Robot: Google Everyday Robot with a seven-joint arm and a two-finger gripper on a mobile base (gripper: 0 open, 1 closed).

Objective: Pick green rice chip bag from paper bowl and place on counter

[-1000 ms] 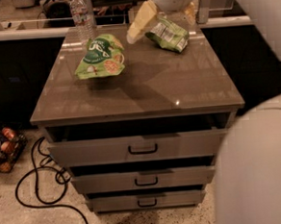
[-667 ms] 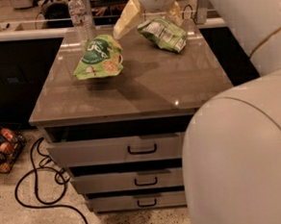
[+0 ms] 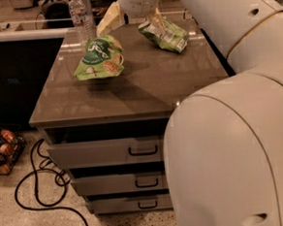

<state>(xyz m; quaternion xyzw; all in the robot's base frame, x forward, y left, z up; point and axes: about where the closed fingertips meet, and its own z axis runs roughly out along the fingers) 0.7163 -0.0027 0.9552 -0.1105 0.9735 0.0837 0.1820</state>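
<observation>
The bright green rice chip bag point(image 3: 98, 57) lies on the back left part of the counter point(image 3: 144, 88), with its chip pictures toward the front. The paper bowl is hidden beneath the bag. My gripper point(image 3: 108, 19) hangs over the counter's back edge, just behind and to the right of the bag and above it, not touching it. My large white arm fills the right side of the view.
A duller green bag with a white label point(image 3: 165, 33) lies at the back right of the counter. A clear water bottle point(image 3: 80, 17) stands at the back left, close behind the chip bag. Three drawers point(image 3: 134, 152) sit below. Black cables point(image 3: 40, 190) and a basket point(image 3: 1, 151) are on the floor at left.
My gripper has moved left along the back of the counter, away from the duller bag and toward the bright green bag. The bags have not moved.
</observation>
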